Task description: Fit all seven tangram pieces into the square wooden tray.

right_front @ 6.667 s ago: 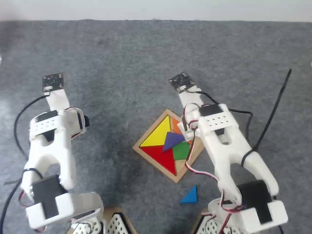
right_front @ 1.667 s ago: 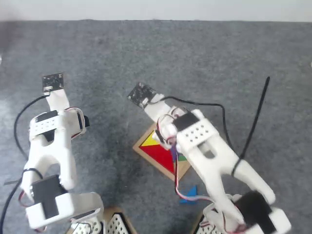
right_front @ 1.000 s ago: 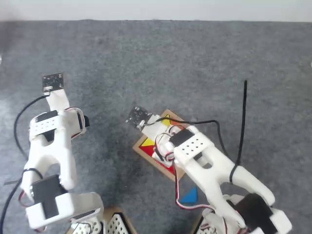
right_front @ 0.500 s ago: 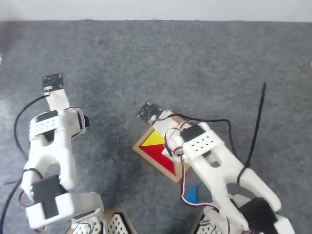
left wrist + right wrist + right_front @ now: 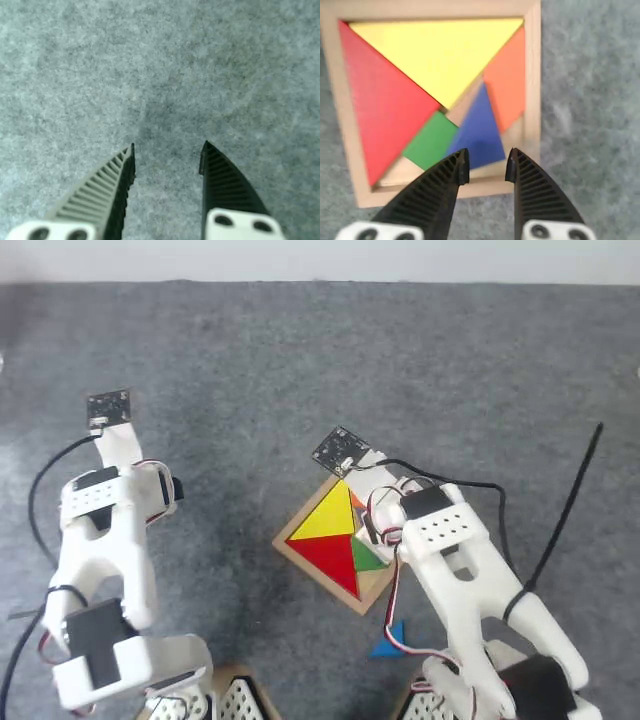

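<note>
**Seating the blue-violet triangle (image 5: 477, 135) in the tray (image 5: 534, 90)**

Treat the step in hand as an adjustment inside the tray, not a fresh pick. The right gripper (image 5: 487, 160) hangs over the tray's near rim with its fingers slightly spread and nothing pinched between them; the blue-violet triangle lies just beyond the fingertips, its broad end nearest them.

Note the orientation: the triangle's sharp tip points away from the fingers toward the tray's middle; its long axis runs nearly in line with the fingers. Bare wood shows along both of its flanks, so judge it as not yet seated.

You can count five pieces in the tray: the yellow triangle (image 5: 440, 55) farthest from the fingers; the red triangle (image 5: 375, 105) and the green piece (image 5: 427, 145) to one side; the orange piece (image 5: 507, 85) to the other.

The next move probably calls for turning or sliding the triangle flush against the orange piece; lower slowly, since a hard push could lift its neighbours.

After that, fetch the loose blue triangle (image 5: 388, 642); it lies on the carpet (image 5: 250, 360) outside the tray, well behind the fingers, near the arm's base.

The left gripper (image 5: 168, 150) hangs over bare carpet, fingers spread wide, holding nothing.
</note>
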`<control>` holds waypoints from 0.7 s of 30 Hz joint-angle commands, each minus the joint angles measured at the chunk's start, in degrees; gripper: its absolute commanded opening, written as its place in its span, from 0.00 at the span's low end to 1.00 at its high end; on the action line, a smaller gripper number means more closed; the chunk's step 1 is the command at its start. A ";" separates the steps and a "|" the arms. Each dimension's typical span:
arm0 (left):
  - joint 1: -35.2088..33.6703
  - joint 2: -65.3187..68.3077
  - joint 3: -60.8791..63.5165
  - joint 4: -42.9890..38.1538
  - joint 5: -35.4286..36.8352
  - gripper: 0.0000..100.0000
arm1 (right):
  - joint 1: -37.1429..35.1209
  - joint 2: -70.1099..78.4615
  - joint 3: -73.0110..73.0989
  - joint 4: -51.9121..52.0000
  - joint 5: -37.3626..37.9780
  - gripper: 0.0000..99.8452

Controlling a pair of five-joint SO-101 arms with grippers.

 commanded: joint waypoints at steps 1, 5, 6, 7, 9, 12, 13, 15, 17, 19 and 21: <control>0.26 -1.93 -0.13 -0.79 0.09 0.21 | -4.44 -3.38 -0.35 -1.71 -1.85 0.14; 0.26 -1.93 -0.13 -0.79 0.09 0.21 | -5.58 -1.71 -0.35 -6.46 -4.84 0.14; 0.26 -1.93 -0.13 -0.79 0.09 0.21 | -5.67 -0.57 -0.35 -7.16 -5.10 0.14; 0.26 -1.93 -0.13 -0.79 0.09 0.21 | -5.67 0.84 -0.35 -7.78 -5.27 0.14; 0.26 -1.93 -0.13 -0.79 0.09 0.21 | -5.58 3.91 -0.88 -8.48 -5.27 0.14; 0.26 -1.93 -0.13 -0.79 0.09 0.21 | -5.32 8.04 -3.16 -8.40 -5.36 0.14; 0.26 -1.93 -0.13 -0.79 0.09 0.21 | -5.32 9.10 -3.96 -8.40 -5.36 0.14; 0.26 -1.93 -0.13 -0.79 0.09 0.21 | -5.32 10.95 -5.63 -8.40 -5.36 0.14; 0.26 -1.93 -0.13 -0.79 0.09 0.21 | -4.97 12.09 -6.42 -8.57 -5.36 0.14; 0.26 -1.93 -0.13 -0.79 0.09 0.21 | -3.65 12.53 -6.68 -8.75 -5.36 0.14; 0.26 -1.93 -0.13 -0.79 0.09 0.21 | -1.71 12.62 -6.68 -8.66 -5.36 0.14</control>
